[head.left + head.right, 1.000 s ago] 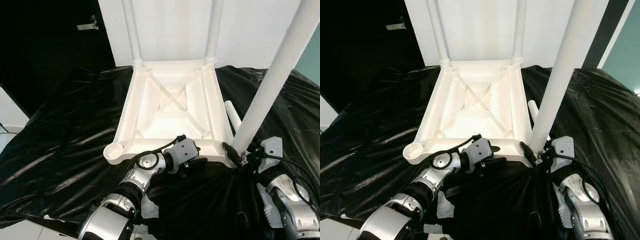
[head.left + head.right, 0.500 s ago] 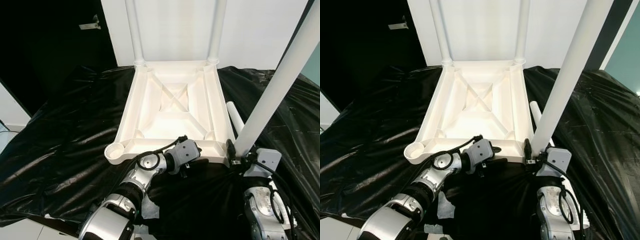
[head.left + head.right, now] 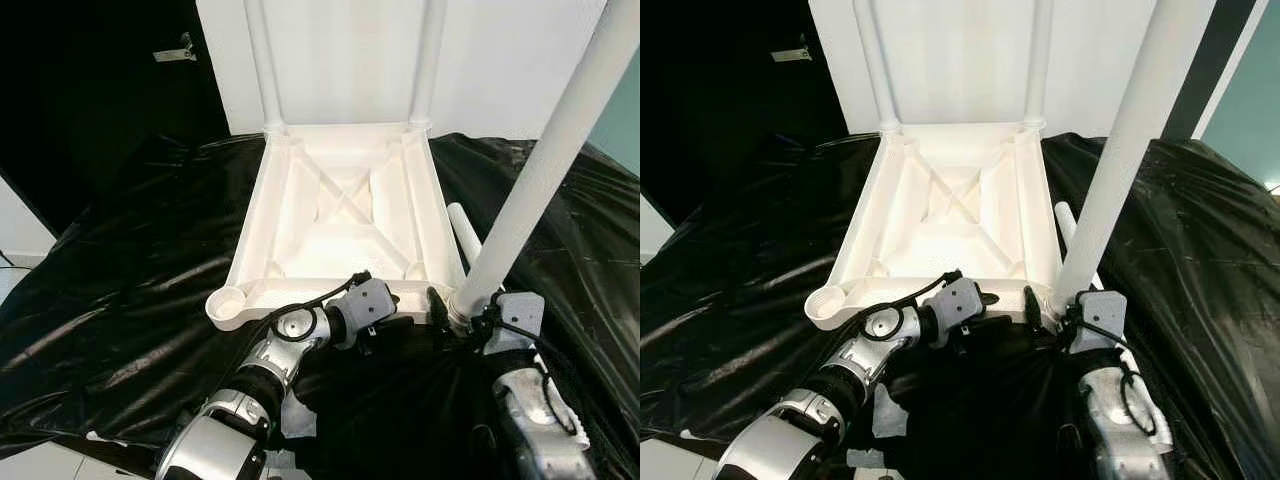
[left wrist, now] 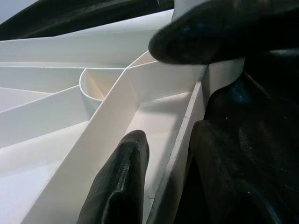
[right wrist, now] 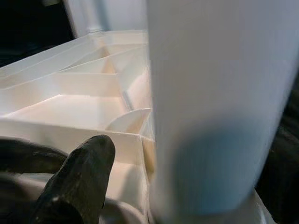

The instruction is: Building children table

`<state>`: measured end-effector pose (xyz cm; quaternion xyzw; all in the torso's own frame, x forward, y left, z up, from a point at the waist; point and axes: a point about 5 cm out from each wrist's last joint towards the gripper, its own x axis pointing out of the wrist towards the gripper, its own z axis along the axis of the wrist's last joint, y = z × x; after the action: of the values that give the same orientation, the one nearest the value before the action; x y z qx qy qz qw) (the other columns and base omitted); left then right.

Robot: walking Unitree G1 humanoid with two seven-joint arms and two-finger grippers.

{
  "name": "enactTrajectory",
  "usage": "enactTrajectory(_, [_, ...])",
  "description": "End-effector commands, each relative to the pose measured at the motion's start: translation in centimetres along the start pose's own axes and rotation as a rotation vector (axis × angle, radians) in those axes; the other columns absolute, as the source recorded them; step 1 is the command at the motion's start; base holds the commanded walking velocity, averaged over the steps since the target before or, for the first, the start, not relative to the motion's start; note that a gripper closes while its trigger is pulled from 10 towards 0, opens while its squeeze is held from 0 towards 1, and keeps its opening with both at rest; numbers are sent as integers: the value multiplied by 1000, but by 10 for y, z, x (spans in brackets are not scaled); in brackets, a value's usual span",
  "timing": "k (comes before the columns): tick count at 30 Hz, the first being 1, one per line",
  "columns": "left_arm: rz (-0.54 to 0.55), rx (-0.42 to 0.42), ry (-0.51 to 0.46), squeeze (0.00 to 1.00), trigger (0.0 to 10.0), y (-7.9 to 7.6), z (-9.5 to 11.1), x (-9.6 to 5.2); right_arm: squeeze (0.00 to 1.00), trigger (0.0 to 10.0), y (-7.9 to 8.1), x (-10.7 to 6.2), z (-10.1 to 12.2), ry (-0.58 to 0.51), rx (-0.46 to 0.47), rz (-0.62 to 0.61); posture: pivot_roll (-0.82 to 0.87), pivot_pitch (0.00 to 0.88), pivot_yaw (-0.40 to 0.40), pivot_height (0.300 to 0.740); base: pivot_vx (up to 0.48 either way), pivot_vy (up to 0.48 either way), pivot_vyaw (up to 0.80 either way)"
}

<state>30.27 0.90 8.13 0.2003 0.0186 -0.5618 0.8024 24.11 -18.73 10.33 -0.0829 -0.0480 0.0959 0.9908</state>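
A white table top [image 3: 340, 215] lies upside down on a black sheet, with two white legs [image 3: 262, 60] standing in its far corners. The near left corner socket [image 3: 228, 303] holds nothing. My left gripper [image 3: 383, 320] is shut on the near rim [image 4: 187, 121], one finger [image 4: 119, 182] inside the wall and one outside. My right gripper [image 3: 462, 308] is open around the base of a third white leg [image 3: 545, 160]. That leg leans up to the right, its foot at the near right corner. In the right wrist view the leg [image 5: 215, 102] stands close beside a black finger [image 5: 79, 177].
Another loose white leg [image 3: 462, 228] lies on the sheet along the table top's right side. The black sheet [image 3: 130, 260] covers the whole work surface. A white wall stands behind, a dark doorway at the back left.
My right gripper has moved the leg's foot slightly left at the table top's near right corner. The left gripper has kept its hold on the rim.
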Motion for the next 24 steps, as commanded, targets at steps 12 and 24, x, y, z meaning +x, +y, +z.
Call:
enactTrajectory(12, [12, -94, 101, 0, 10000, -19, -24, 3, 0, 0, -15, -6, -2, 89, -16, 321, -107, 0, 14, 740, 0, 0, 0])
enactTrajectory(24, [15, -99, 104, 0, 10000, -20, -26, 2, 0, 0, 1, -11, -8, 98, 92, 258, -93, 0, 8, 740, 0, 0, 0])
